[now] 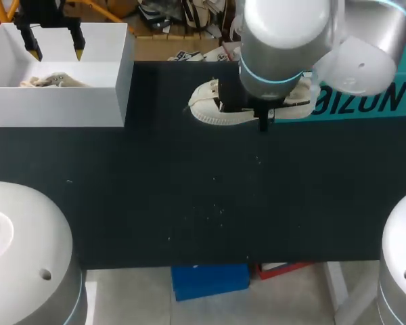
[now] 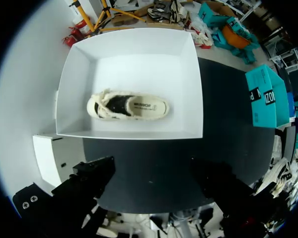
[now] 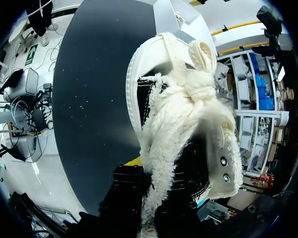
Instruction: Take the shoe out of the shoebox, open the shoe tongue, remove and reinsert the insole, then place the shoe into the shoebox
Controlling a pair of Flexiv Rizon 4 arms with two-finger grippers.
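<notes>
The shoe [image 1: 213, 108] is held above the bench [image 1: 189, 189] toward 12 o'clock, long axis running 9 to 3, directly under the right tool [image 1: 257, 112], which is gripping it. The left tool [image 1: 55, 44], spread wide, is hovering at 10 o'clock over the shoebox [image 1: 125, 88] holding a second shoe [image 2: 129, 106].

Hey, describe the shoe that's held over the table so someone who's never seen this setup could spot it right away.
On the black table, look to the far edge beside the teal box, under the right arm. The cream fleecy shoe is held there above the bare tabletop; its twin sits inside the white shoebox.
</notes>
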